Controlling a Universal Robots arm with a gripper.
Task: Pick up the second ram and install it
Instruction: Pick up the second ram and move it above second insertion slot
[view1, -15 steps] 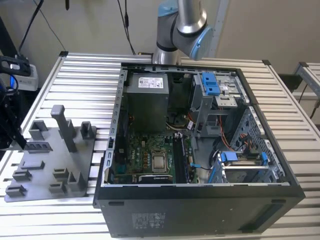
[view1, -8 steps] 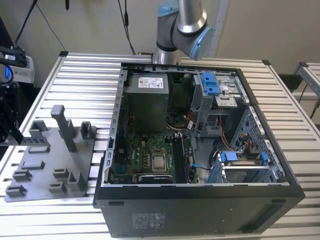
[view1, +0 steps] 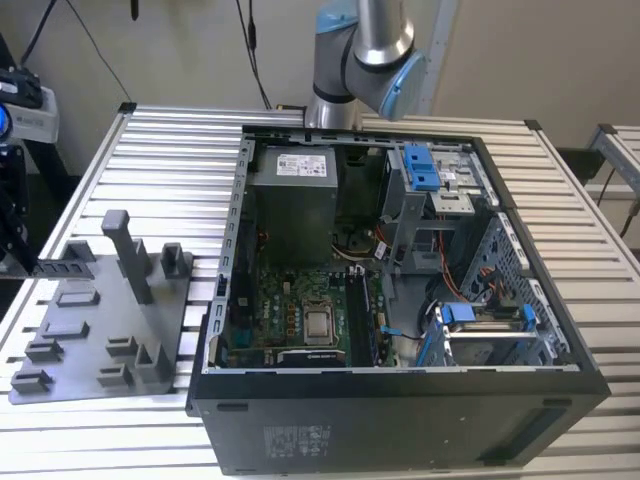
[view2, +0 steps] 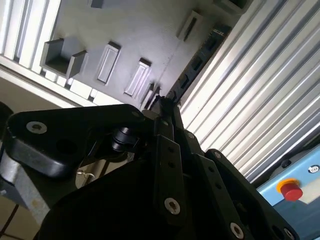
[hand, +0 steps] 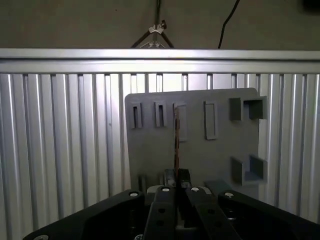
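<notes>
**Over the plate: ram gripped, not yet installed**

At 9 o'clock from the case (view1: 400, 425) in the exterior view, the ram (view1: 70, 268) hangs above the far edge of the plate (view1: 90, 345). In the first wrist view the gripper (hand: 176, 176) has its fingers (hand: 162, 205) clamped on one end of it. It looks lifted clear of its plate slot, but I can't be sure.

Step in hand, imo: the end of pick-up, w/ the carry not begun. The board slots (view1: 366, 315), at 3 o'clock of the CPU (view1: 320, 325), are well apart from the ram.

The next move prob. calls for clearing the case wall, turning the ram to match the slots, and lining up the notch before any press. The grip mustn't slip.

Long axis: approx. level, running 9-to-3 in the exterior view, w/ the free end pointing to 3, toward the case. The ram stands on edge. The slots run approx. 12-to-6, so it is roughly a quarter turn off.
</notes>
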